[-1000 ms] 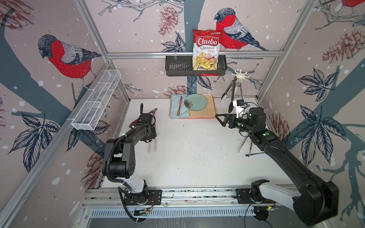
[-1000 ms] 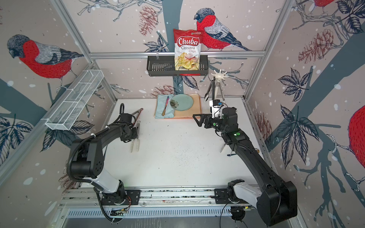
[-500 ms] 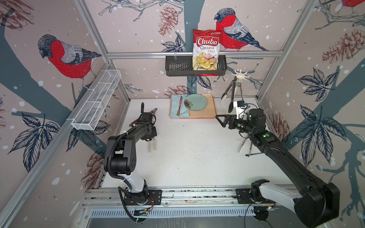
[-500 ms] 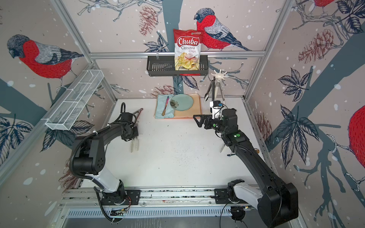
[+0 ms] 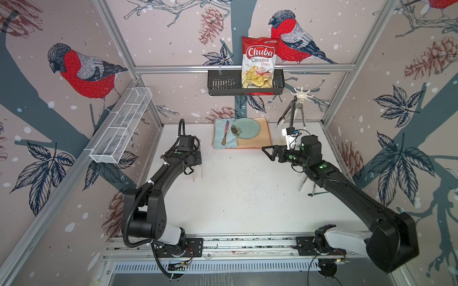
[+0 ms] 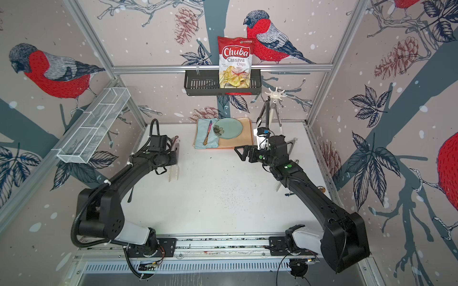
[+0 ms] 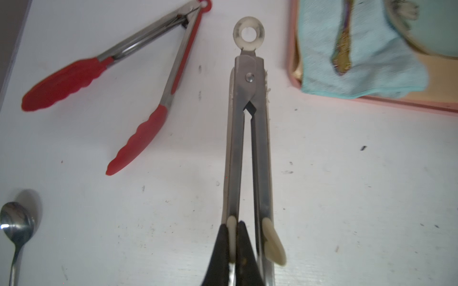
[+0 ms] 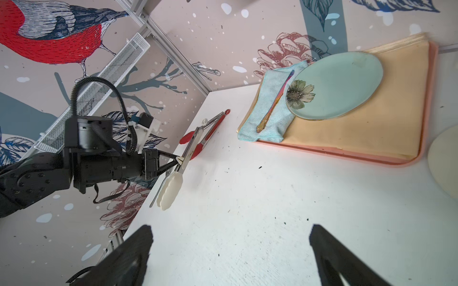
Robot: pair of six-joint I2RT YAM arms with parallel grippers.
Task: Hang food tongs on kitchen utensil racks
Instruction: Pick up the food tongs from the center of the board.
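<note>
Left arm stretched low over the table, left gripper point(image 7: 233, 239) clamped on one leg of white-tipped tongs point(image 7: 249, 76), right arm extended mid-air, right gripper point(image 5: 269, 153) spread open.

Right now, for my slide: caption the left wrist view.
Left gripper shut on one arm of white-tipped tongs; red-tipped tongs and a spoon lie nearby.

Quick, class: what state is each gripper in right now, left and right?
Left gripper: closed on one arm of the white-tipped tongs.
Right gripper: open, holding nothing.
</note>
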